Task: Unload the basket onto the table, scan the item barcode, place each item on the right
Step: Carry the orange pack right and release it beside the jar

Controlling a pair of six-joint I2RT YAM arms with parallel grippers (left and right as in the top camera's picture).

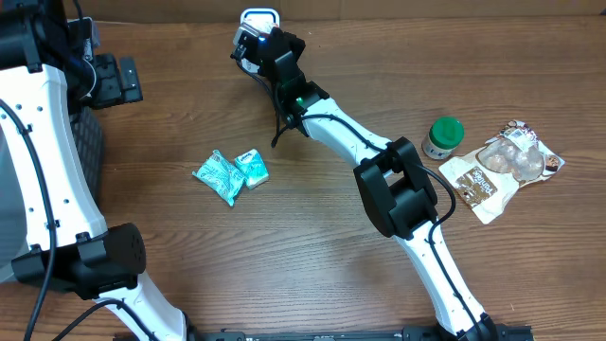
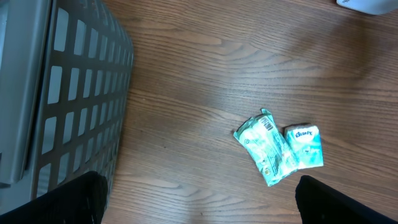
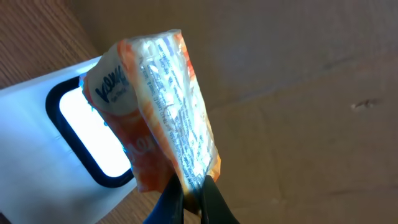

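An orange tissue pack with white print on its clear wrap stands pinched at its lower edge in my right gripper, which is shut on it. The pack is held right in front of the white scanner, beside its glowing, black-framed window. From overhead, the right gripper is at the table's far edge by the scanner. My left gripper hangs open at the far left, over bare wood beside the basket, with nothing between its fingers.
Two teal tissue packs lie side by side left of centre. A grey mesh basket sits at the left edge. A green-lidded jar and clear snack bags are at the right. A cardboard wall stands behind the scanner.
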